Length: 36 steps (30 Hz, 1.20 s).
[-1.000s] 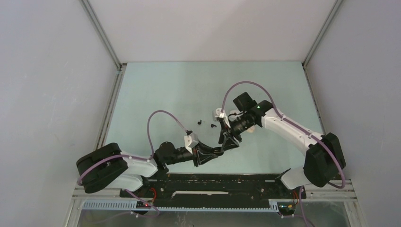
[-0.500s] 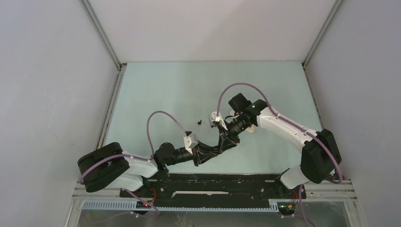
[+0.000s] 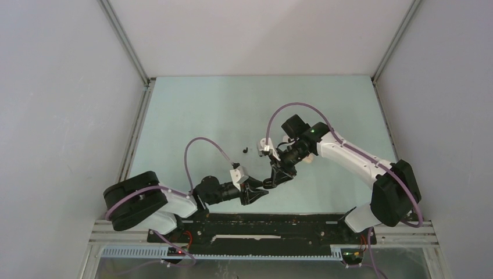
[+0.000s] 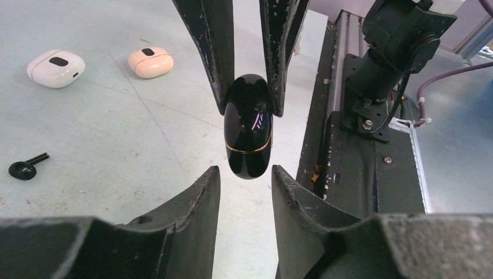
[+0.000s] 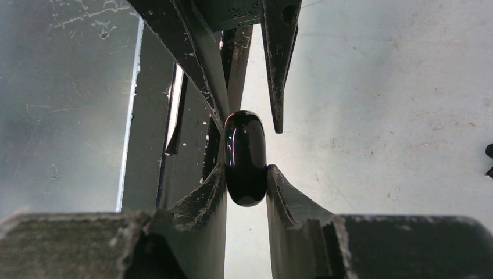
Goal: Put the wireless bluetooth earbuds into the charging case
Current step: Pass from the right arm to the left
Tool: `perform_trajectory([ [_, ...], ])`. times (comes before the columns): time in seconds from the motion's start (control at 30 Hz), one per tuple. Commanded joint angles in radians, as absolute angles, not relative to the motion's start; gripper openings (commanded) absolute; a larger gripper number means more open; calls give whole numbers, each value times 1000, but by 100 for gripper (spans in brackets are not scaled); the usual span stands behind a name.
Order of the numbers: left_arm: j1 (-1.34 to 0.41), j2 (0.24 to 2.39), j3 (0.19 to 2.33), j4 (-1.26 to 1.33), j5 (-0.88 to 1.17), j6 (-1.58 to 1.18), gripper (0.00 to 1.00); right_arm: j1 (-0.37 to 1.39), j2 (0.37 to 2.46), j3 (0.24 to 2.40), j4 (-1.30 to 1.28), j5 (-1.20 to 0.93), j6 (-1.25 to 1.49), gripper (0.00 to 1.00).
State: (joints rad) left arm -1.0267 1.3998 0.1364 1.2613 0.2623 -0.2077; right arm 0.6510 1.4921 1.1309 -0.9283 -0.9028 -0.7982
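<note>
Watching the two claws meet nose to nose near the front middle of the tabletop (image 3: 203, 110). The right claw (image 5: 245, 174) is pinched tight on one end of the black charging case (image 4: 248, 133), squeezing both its sides. The left claw (image 4: 244, 174) sits at the other end with its fingers (image 4: 197, 197) parted a bit. There's a sliver of gap on each side of the case, so it's got hold of nothing. The case lid looks closed, with a thin gold line round the seam. One black earbud (image 4: 23, 169) lies on the tabletop, about 11 o'clock from the case seen from above. A white case (image 4: 56, 68) and a beige case (image 4: 150, 61) sit further off, side by side, both closed.
</note>
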Motion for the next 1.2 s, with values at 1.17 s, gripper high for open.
perform_trajectory([
  [1.17, -1055, 1468, 203, 1302, 300, -160, 40, 699, 1470, 1171, -933, -834, -820, 0],
])
